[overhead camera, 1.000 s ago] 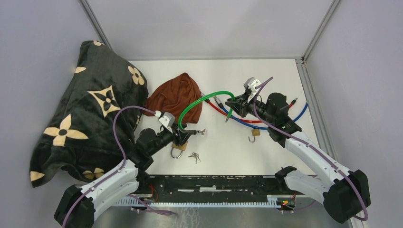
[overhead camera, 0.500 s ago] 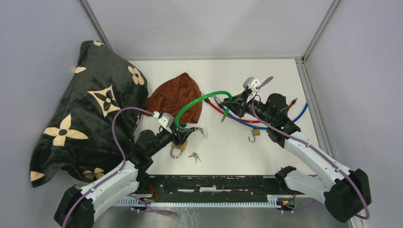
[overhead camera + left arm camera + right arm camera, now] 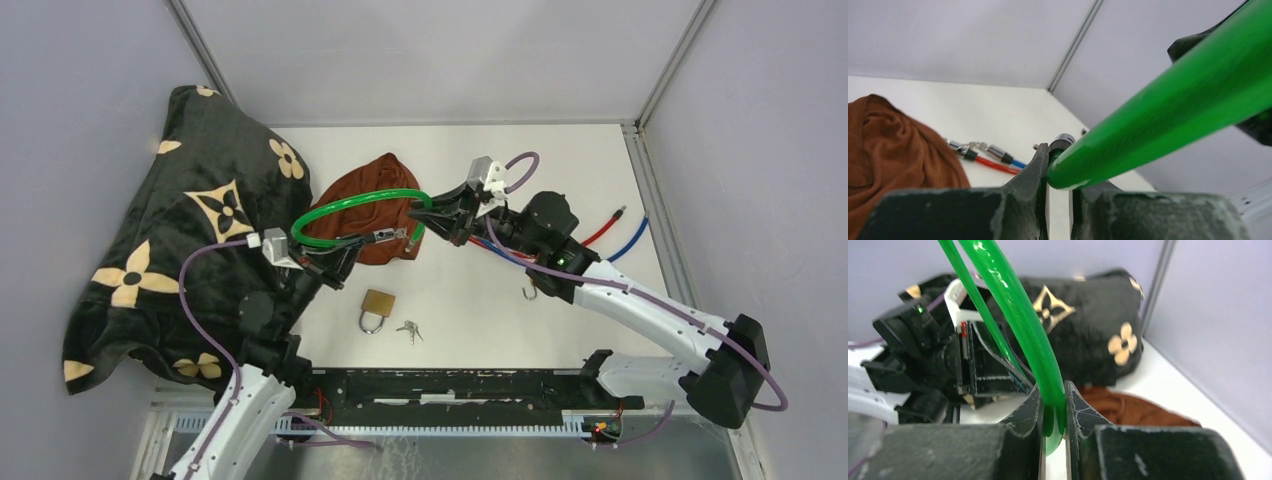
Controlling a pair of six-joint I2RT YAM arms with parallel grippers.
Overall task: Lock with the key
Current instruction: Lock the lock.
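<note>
A green cable lock (image 3: 350,206) hangs in the air in a loop above the brown cloth. My left gripper (image 3: 345,243) is shut on one end of it (image 3: 1128,140), near its metal tip (image 3: 390,235). My right gripper (image 3: 450,207) is shut on the other end (image 3: 1048,385). A brass padlock (image 3: 376,307) lies on the table in front of the cloth, with a small bunch of keys (image 3: 408,330) just to its right. Neither gripper touches the padlock or the keys.
A brown cloth (image 3: 365,205) lies mid-table and a black blanket with cream flowers (image 3: 180,240) fills the left side. Red and blue cables (image 3: 600,235) lie under the right arm. A second small padlock (image 3: 533,290) sits right of centre.
Both grippers have lifted the green cable and carried it left and back, over the brown cloth. The left arm rose away from the brass padlock, which now lies uncovered.
</note>
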